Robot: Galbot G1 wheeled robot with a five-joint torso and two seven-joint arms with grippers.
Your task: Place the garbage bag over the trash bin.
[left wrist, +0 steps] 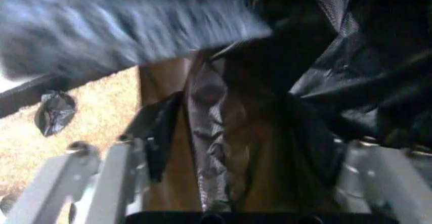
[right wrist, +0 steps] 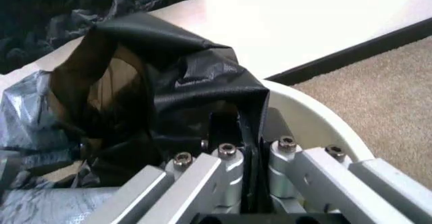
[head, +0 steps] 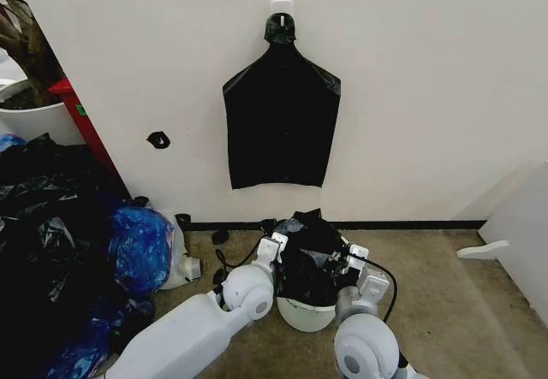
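- Garbage bag [head: 306, 255] bunched over trash bin [head: 306, 315] on carpet by wall.
- Right gripper [right wrist: 251, 171] clamped on bag film at bin's rim.
- Left gripper [left wrist: 223, 148] half open, bag film between fingers.

A plain indoor room set up for trial work rather than lived in: a bare white wall [head: 411, 79] with a dark baseboard [head: 402, 224], tan carpet floor [head: 462, 302], a flat black bag on a wall hook [head: 281, 6], a heap of black and blue bags [head: 77, 259], and a potted plant [head: 30, 114] in the corner.
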